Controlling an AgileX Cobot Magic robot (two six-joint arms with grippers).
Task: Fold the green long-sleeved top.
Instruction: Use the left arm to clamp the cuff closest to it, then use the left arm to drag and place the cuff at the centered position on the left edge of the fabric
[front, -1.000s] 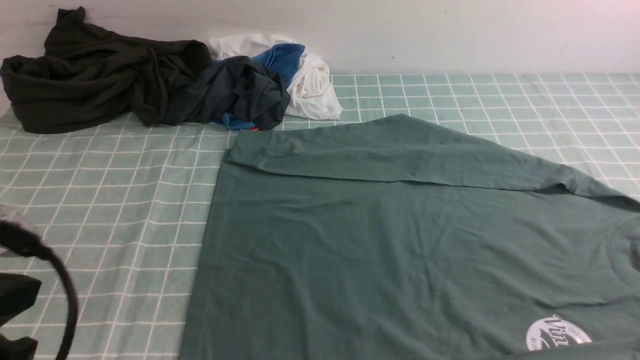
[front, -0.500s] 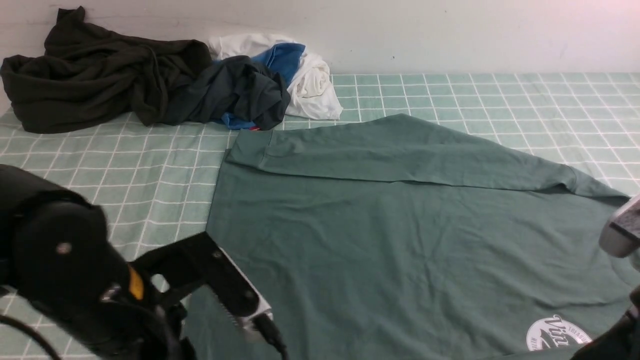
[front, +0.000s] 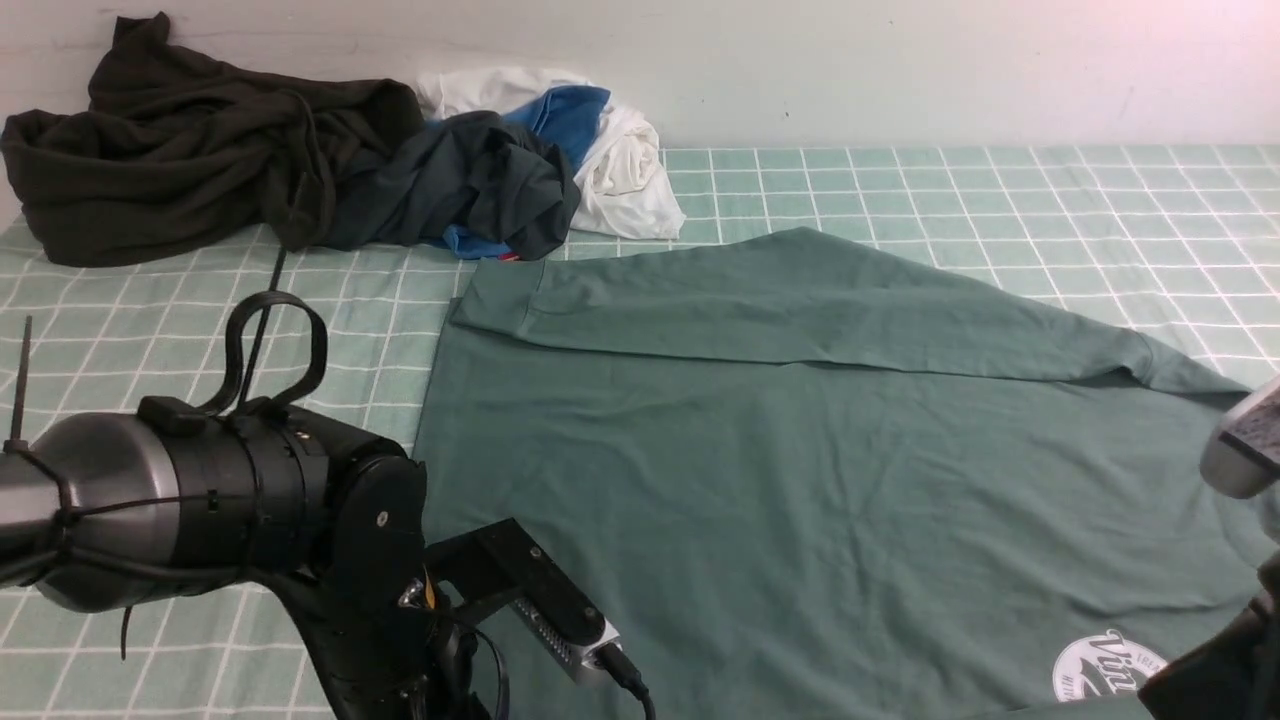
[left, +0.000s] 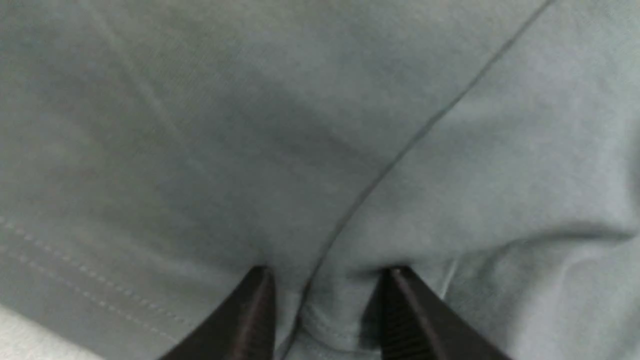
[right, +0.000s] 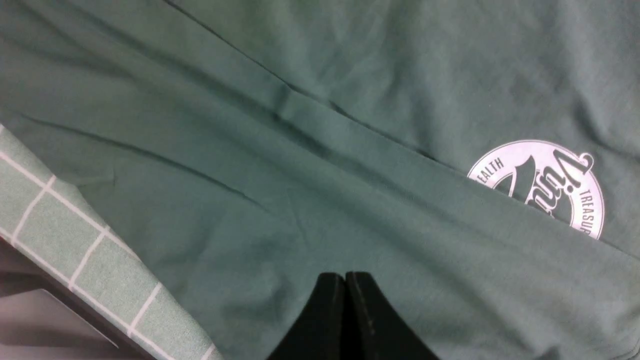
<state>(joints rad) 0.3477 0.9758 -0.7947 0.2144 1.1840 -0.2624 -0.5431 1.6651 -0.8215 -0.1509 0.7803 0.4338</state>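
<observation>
You see L end effector (left: 327, 280) jaws apart, pressing on green top (front: 800, 480); R end effector (right: 345, 281) together over it.

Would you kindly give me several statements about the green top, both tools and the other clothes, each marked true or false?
1. The left tool has its jaws apart, down at the green long-sleeved top. True.
2. The right tool is wide open. False: its jaws are shut together.
3. The white logo shows whole. False: a fold of the top covers part of it.
4. One sleeve lies folded across the top's body. True.
5. The dark olive garment lies on the green top. False: it sits apart, by the wall.
</observation>
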